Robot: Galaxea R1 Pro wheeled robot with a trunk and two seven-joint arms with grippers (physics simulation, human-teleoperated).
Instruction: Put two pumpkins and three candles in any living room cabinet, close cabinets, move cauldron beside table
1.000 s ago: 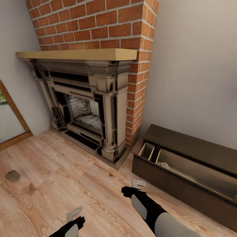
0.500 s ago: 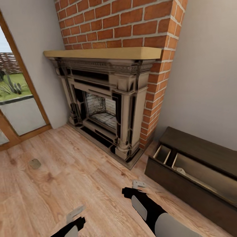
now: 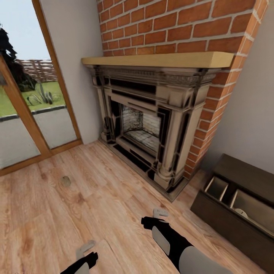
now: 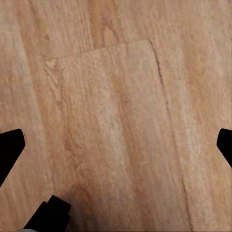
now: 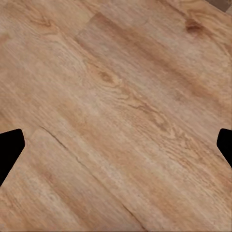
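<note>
While the brick fireplace (image 3: 152, 125) and glass garden doors (image 3: 26, 110) fill the far side, the dark-brown cabinet (image 3: 236, 213) sits low at the right with its front pulled open. A small candle (image 3: 66, 180) lies on the plank floor (image 3: 95, 198) well ahead of both grippers, left (image 3: 86, 249) and right (image 3: 160, 213), whose fingers (image 4: 10, 145) are spread apart and grasp nothing

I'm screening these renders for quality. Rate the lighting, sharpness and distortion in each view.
Head view: even, soft light, bright daylight through the glass doors, wide-angle lean in the fireplace, cabinet dim but readable. Left wrist view: floor grain soft, slightly blurred. Right wrist view: floor grain sharper, no glare.
</note>
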